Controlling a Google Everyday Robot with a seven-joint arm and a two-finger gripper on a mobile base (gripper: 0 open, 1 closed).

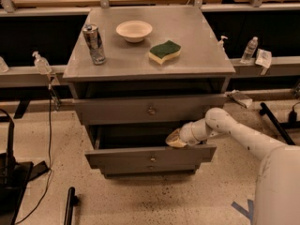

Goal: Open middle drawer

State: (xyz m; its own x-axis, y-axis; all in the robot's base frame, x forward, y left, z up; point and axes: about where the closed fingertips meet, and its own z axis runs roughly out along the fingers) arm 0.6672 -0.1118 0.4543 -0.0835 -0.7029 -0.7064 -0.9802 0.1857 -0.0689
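The grey cabinet (pixel 140 60) has its top drawer (pixel 117 111) slightly out. Below it the middle drawer (pixel 122 157) stands pulled out toward me, its flat front carrying a small round knob (pixel 152 159) and its dark inside showing behind. My gripper (pixel 175 140) is at the upper edge of that front, right of the knob, at the drawer's opening. The white arm (pixel 234 132) reaches in from the lower right. The lowest drawer is mostly hidden beneath the pulled-out front.
On the cabinet top stand a metal can (pixel 94 43), a white bowl (pixel 134 31) and a green-and-yellow sponge (pixel 164 51). Small bottles (pixel 249 49) sit on the rails at both sides. Black equipment (pixel 11 172) and cables lie on the floor at left.
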